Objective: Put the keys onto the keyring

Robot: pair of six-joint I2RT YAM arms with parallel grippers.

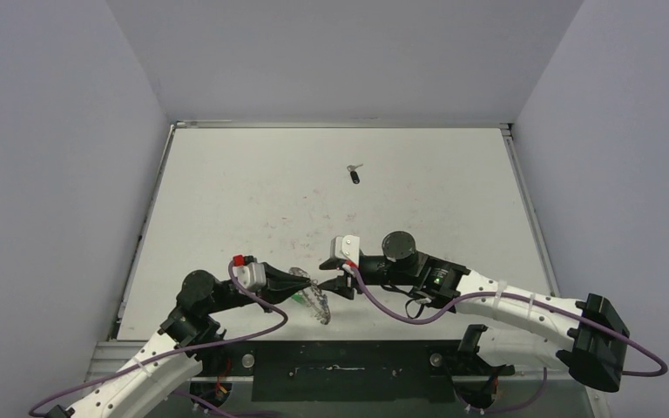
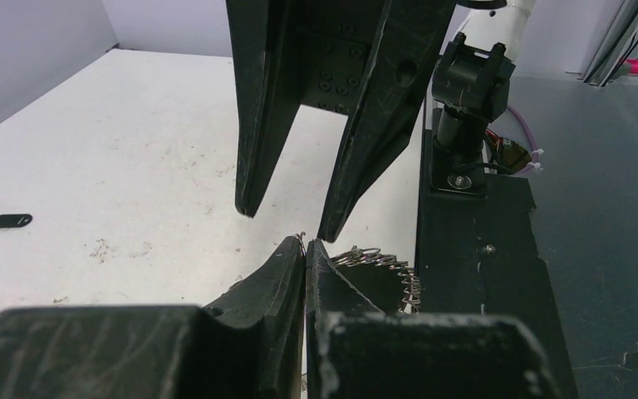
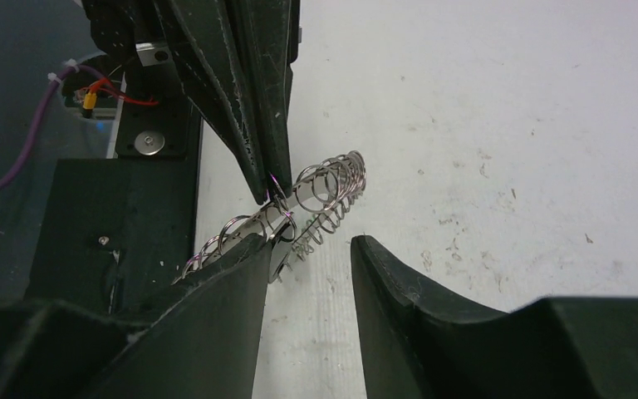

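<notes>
Saw the left gripper [image 2: 306,246] at 6 o'clock, fingers pressed together on the keyring [image 2: 374,257], its coils bunched at 3 o'clock of the tips. Saw the right gripper [image 2: 287,221] hanging from 12 o'clock, fingers parted. Noted a black-headed key [image 2: 4,221] at 9 o'clock on the table [image 2: 133,125].

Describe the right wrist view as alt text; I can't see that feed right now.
The left gripper, shut, pinches a loop of the coiled silvery keyring from above, at the near edge of the white table. The right gripper stands open just below, one finger close beside the coils.
</notes>
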